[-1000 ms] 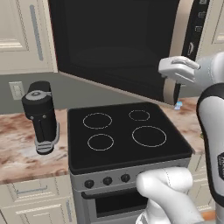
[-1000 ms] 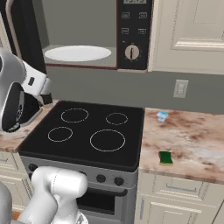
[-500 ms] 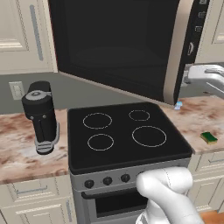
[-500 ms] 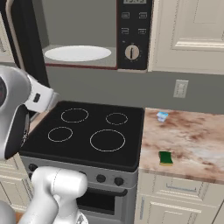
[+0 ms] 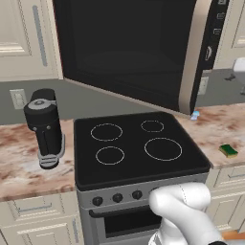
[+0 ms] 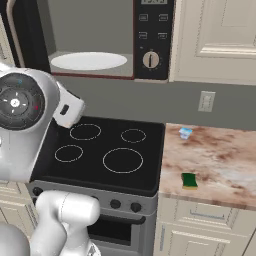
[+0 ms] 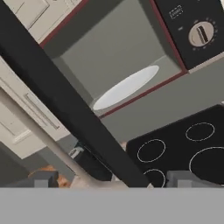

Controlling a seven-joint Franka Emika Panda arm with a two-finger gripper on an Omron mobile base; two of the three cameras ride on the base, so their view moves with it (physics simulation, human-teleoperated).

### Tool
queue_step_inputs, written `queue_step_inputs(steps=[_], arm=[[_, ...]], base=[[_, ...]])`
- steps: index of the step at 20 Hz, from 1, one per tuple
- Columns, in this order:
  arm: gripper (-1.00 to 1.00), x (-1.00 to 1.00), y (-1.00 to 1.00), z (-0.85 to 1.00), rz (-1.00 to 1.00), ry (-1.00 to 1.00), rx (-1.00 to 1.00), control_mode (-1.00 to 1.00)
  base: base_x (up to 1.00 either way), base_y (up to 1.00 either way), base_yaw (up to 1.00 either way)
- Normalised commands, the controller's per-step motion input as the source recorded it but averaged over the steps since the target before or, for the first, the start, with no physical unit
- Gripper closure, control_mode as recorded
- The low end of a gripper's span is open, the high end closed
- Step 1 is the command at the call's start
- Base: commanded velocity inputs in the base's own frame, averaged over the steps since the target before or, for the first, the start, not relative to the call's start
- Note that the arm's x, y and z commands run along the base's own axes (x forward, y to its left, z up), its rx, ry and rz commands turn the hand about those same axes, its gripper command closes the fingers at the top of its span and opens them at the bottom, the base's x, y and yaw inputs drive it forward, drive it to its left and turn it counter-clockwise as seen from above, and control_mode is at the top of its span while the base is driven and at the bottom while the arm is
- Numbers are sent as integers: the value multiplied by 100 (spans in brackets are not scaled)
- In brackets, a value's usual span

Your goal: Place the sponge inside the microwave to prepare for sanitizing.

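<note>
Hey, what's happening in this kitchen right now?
A robot arm has the microwave door swung open, with its white plate showing inside. The gripper is open and holds nothing, close by the door's handle. The sponge lies on the counter right of the stove, not yet picked up.

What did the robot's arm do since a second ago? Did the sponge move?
The arm swung away from the microwave's door handle toward the right, and the end effector let go and opened. The door stands wide open. The sponge stayed on the counter, untouched, right of the stove.
</note>
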Motion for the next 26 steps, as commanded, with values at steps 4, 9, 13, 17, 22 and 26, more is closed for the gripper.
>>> queue_step_inputs(steps=[4,9,13,17,22,26], arm=[[-100,40,-17,1,0,3,8,-100],[-100,53,-10,-3,0,3,10,-100],[-100,48,-6,-8,0,5,19,-100],[-100,45,1,-9,0,0,28,-100],[-100,42,10,-7,0,1,25,-100],[-100,32,22,0,0,4,17,-100]], base=[[0,0,0],[0,0,0],[0,0,0],[0,0,0],[0,0,0],[0,0,0]])
